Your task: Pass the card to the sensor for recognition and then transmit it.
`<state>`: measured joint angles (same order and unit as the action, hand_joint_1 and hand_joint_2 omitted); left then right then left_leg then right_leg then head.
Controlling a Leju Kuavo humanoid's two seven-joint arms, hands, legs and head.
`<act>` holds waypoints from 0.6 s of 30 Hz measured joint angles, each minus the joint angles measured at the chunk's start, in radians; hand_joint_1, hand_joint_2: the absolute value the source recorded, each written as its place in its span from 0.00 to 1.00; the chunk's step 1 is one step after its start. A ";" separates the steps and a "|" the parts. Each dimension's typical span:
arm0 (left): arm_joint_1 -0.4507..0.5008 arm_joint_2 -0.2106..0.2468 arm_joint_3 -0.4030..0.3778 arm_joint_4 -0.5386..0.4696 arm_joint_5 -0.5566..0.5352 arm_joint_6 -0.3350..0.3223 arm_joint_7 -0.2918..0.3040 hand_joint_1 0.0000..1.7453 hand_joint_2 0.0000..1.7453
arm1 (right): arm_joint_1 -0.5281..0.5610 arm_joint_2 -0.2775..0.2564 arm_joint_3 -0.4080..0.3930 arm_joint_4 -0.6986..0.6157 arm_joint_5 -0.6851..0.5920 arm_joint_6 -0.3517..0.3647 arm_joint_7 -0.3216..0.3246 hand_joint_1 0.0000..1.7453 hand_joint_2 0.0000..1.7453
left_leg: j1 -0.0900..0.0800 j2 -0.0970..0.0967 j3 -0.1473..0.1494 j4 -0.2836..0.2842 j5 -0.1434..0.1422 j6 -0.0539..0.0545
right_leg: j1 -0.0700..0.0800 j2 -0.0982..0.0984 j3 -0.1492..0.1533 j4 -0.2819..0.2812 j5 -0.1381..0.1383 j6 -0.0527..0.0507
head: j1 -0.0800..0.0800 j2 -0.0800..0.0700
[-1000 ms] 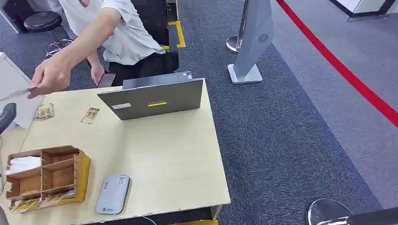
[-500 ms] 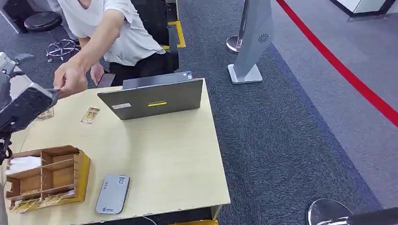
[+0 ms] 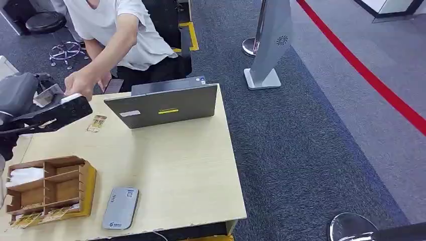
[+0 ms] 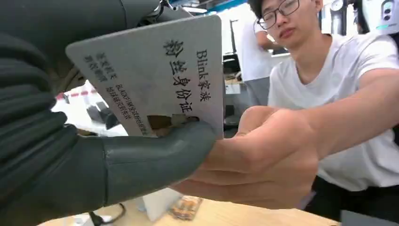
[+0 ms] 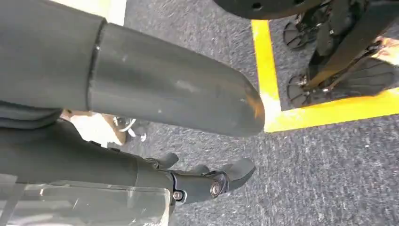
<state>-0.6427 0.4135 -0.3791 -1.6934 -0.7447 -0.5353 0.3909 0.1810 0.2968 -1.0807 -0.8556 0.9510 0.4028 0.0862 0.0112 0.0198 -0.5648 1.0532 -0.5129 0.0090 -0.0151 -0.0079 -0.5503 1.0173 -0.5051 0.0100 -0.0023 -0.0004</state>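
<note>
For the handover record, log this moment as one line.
left robot hand: thumb on grey printed card | person's hand: at card edge | grey flat sensor: untouched on table | right robot hand: hanging

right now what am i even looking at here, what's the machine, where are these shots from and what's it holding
A humanoid robot with two arms. One picture looks down from its head; the other two come from cameras at its wrists. The left hand grips a grey card that a person's hand is also holding, up by the table's far corner. The right hand hangs over carpet, holding nothing. On the table are a laptop, a wooden organiser, a grey card reader and a small packet.
</note>
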 joint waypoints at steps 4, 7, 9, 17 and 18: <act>-0.011 0.024 -0.049 0.002 -0.091 -0.016 0.058 1.00 1.00 | 0.000 0.001 -0.010 0.000 0.020 0.013 -0.002 0.00 0.00 | 0.000 0.000 0.000 0.000 0.000 0.000 | 0.000 0.000 0.000 0.000 0.000 0.000 | 0.000 0.000; -0.002 0.029 -0.064 -0.012 -0.160 0.000 0.068 1.00 1.00 | 0.003 0.002 -0.001 -0.003 -0.021 0.010 0.018 0.00 0.00 | 0.000 0.000 0.000 0.000 0.000 0.000 | 0.000 0.000 0.000 0.000 0.000 0.000 | 0.000 0.000; 0.012 0.029 -0.065 -0.031 -0.179 0.016 0.065 1.00 1.00 | 0.004 0.002 0.017 -0.011 -0.055 0.004 0.036 0.00 0.00 | 0.000 0.000 0.000 0.000 0.000 0.000 | 0.000 0.000 0.000 0.000 0.000 0.000 | 0.000 0.000; 0.093 0.029 -0.083 -0.123 -0.228 0.079 0.026 1.00 1.00 | 0.047 0.005 0.124 -0.066 -0.201 -0.034 0.106 0.00 0.00 | 0.000 0.000 0.000 0.000 0.000 0.000 | 0.000 0.000 0.000 0.000 0.000 0.000 | 0.000 0.000; 0.111 0.029 -0.083 -0.135 -0.235 0.090 0.021 1.00 1.00 | 0.058 0.005 0.140 -0.075 -0.223 -0.040 0.116 0.00 0.00 | 0.000 0.000 0.000 0.000 -0.001 0.000 | 0.000 0.000 0.000 0.000 0.000 0.000 | -0.002 0.000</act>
<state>-0.5314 0.4429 -0.4616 -1.8289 -0.9797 -0.4451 0.4120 0.2385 0.3014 -0.9406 -0.9305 0.7281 0.3624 0.2019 0.0110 0.0201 -0.5649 1.0531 -0.5134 0.0089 -0.0153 -0.0078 -0.5505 1.0169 -0.5053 0.0100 -0.0038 -0.0004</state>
